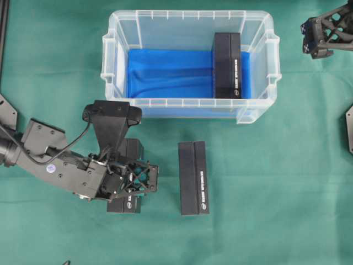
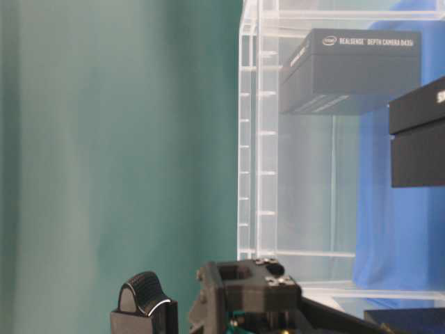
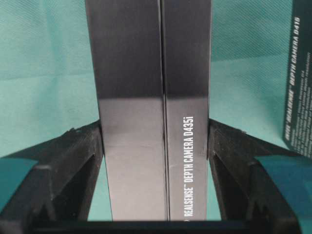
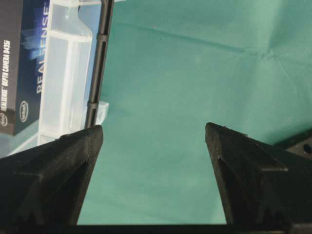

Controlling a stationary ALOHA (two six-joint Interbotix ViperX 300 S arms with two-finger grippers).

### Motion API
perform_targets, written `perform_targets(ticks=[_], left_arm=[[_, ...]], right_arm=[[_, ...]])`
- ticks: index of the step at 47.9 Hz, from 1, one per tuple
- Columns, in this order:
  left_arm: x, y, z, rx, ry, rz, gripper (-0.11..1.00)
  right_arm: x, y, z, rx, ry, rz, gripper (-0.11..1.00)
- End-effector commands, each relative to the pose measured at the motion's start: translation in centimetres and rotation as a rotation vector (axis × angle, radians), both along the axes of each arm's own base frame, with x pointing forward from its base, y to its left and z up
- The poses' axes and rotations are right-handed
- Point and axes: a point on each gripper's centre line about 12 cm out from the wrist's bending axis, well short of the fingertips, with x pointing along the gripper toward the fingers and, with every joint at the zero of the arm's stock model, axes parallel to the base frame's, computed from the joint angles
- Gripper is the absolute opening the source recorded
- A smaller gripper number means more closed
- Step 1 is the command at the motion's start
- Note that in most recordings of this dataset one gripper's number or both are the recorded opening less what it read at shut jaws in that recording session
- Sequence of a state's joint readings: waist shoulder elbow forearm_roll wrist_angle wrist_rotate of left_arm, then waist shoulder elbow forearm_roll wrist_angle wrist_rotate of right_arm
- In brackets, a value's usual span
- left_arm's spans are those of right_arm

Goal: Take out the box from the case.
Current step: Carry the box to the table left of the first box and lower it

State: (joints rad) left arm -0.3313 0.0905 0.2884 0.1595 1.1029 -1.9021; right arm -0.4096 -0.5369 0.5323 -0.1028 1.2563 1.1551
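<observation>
Overhead, the case (image 1: pixel 187 33) is seen standing on the green-covered counter (image 1: pixel 287 176), its clear walls surrounding a blue lining (image 1: pixel 165 74) at the bottom. One black box (image 1: pixel 227 64) is found inside the case, set lengthwise against the right end of the lining, with white lettering along its right half. Two more black boxes are seen in front of the case: a middle box (image 1: pixel 193 178) lying by itself, well apart from both arms, and a left box (image 1: pixel 131 160) largely covered by the left arm. The left hand (image 1: pixel 131 185) is held over this left box — in the left wrist view the box (image 3: pixel 153 112) is seen running straight between the two fingers (image 3: pixel 73 165), with each inner face pressed against a side of it, so the hand is closed on the box. Whether the box is resting on the cloth or lifted off it cannot be told. At the right edge of that view a sliver of the middle box (image 3: pixel 298 73) is caught. The right hand (image 1: pixel 317 37) is parked near the upper right corner, just beside the case's right end; in its own wrist view the fingers (image 4: pixel 63 170) are spread wide with only green cloth between them, nothing being gripped.
</observation>
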Motion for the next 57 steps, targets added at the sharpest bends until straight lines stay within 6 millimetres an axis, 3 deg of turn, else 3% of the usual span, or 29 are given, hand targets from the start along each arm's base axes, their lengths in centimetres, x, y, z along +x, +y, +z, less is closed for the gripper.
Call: perform_targets(ticks=[1,22,28,32,57], left_arm=[[0.23,0.22,1.04,-0.01,-0.045,0.001,0.6],[0.43,0.63,1.08,-0.041,-0.093,0.009,0.61],[0.63,0.3,1.31,-0.061,-0.096,0.015,0.89],[0.67,0.3,1.39,-0.066,-0.096,0.019,0.99],[0.63,0.3,1.75,-0.084,-0.099,0.031,1.0]], right_arm=[[-0.01,0.05,0.54,-0.008,-0.02,0.0,0.85],[-0.03,0.05,0.49,-0.008,-0.019,0.0,0.85],[-0.01,0.05,0.54,-0.009,-0.02,0.002,0.85],[-0.02,0.03,0.54,-0.01,-0.019,0.002,0.85],[-0.18,0.1,0.62,-0.012,-0.023,0.002,0.85]])
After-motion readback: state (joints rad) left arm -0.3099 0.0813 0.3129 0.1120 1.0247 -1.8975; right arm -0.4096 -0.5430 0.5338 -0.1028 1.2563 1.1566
